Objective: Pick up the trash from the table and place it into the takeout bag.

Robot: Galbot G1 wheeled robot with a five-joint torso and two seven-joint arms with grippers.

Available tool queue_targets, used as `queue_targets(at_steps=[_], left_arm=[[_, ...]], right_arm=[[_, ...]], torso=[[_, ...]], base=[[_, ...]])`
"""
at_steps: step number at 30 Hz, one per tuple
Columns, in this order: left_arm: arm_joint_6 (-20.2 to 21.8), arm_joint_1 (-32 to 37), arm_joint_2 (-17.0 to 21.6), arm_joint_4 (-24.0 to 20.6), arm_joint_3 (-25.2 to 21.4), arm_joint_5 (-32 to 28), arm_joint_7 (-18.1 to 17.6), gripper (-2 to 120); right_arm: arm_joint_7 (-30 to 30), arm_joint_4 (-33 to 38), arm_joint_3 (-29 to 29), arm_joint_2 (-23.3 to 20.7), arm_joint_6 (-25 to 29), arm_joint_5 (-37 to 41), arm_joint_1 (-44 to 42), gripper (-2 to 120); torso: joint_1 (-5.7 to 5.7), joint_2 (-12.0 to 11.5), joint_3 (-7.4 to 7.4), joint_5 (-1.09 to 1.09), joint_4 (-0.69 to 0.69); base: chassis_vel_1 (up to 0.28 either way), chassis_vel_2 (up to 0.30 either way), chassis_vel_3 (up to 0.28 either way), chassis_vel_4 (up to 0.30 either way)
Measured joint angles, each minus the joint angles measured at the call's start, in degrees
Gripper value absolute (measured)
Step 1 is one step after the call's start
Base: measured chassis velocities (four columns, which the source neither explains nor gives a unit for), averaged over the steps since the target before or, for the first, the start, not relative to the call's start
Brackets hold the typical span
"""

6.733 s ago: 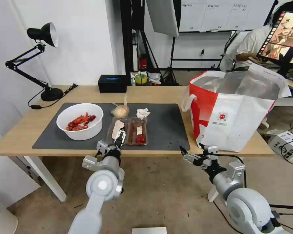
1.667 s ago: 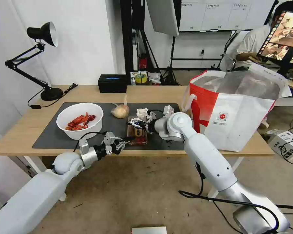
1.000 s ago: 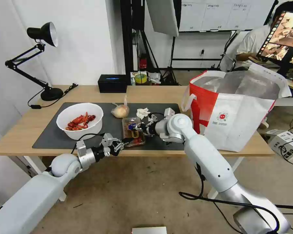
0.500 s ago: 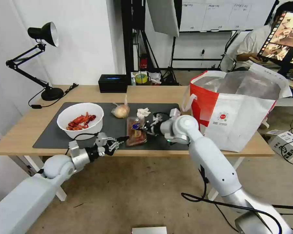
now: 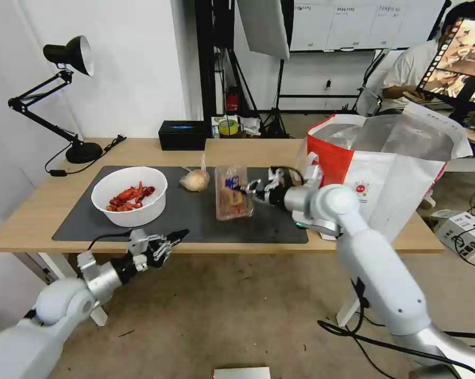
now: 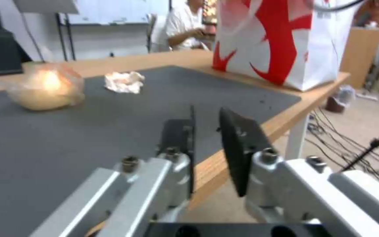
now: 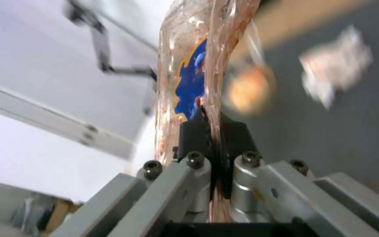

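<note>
The right pincer (image 5: pixel 249 188) is clenched on one edge of the folded tray (image 5: pixel 232 199), held upright above the mat (image 5: pixel 269 221), short of the bag (image 5: pixel 384 179). With so thin a grip, the slick plastic may slip or spring open and spill scraps. The left pincer (image 5: pixel 166 247), released, hangs above the surface (image 5: pixel 248 150) edge; the tissue (image 6: pixel 123 82) and knotted bag (image 5: pixel 196 180) remain on the mat.

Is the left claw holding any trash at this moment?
No, the left claw hangs open and empty above the table's front edge, while the right claw grips the plastic tray.
</note>
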Motion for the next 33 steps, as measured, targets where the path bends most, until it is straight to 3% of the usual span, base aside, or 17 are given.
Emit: queue_targets(at_steps=[3, 8, 10, 11, 14, 20, 26, 33], left_arm=[[-0.4, 3.2, -2.5, -1.3, -2.9, 1.1, -0.2, 38], [-0.7, 5.0, -3.2, -1.7, -4.3, 1.6, -0.5, 52], [-0.8, 6.1, -3.5, -2.2, -5.2, 1.8, -1.0, 65], [-0.8, 6.1, -3.5, -2.2, -5.2, 1.8, -1.0, 65], [-0.9, 6.3, -4.0, -3.0, -5.3, 1.6, -2.3, 80], [-0.9, 6.2, -5.5, -3.3, -4.4, 1.6, -2.5, 100], [-0.9, 6.4, -6.5, -3.3, -3.6, 2.0, -2.6, 111], [-1.0, 6.8, -7.2, -3.7, -3.2, 2.5, -2.6, 115]], right_arm=[[0.5, 5.4, 2.3, -3.0, 6.0, -1.1, 1.4, 0], [2.4, 7.6, 3.5, -6.0, 10.1, -2.6, 2.2, 0], [3.3, 8.8, 4.7, -9.6, 12.4, -4.4, 2.2, 0], [3.3, 8.8, 4.7, -9.6, 12.4, -4.4, 2.2, 0], [5.9, 10.2, 8.4, -17.2, 18.8, -8.1, 0.2, 0], [8.5, 10.0, 10.6, -22.1, 22.4, -12.5, -1.5, 0], [8.7, 7.3, 11.0, -23.4, 24.3, -15.9, -2.1, 0], [8.2, 3.7, 10.4, -22.7, 24.4, -16.9, -2.4, 0]], torso=[[0.00, 0.0, -0.01, -0.01, 0.00], [0.00, 0.0, -0.01, 0.00, 0.01], [0.00, 0.0, 0.00, 0.02, 0.01], [0.00, 0.0, 0.00, 0.02, 0.01], [0.00, 0.0, 0.00, 0.03, -0.03], [0.00, 0.0, 0.00, 0.02, -0.02], [0.00, 0.0, 0.00, 0.01, 0.00], [0.00, 0.0, 0.01, 0.00, 0.00]], base=[[0.000, 0.000, 0.000, 0.000], [0.000, 0.000, 0.000, 0.000], [0.000, 0.000, 0.000, 0.000], [0.000, 0.000, 0.000, 0.000], [0.000, 0.000, 0.000, 0.000], [0.000, 0.000, 0.000, 0.000], [0.000, 0.000, 0.000, 0.000], [0.000, 0.000, 0.000, 0.000]])
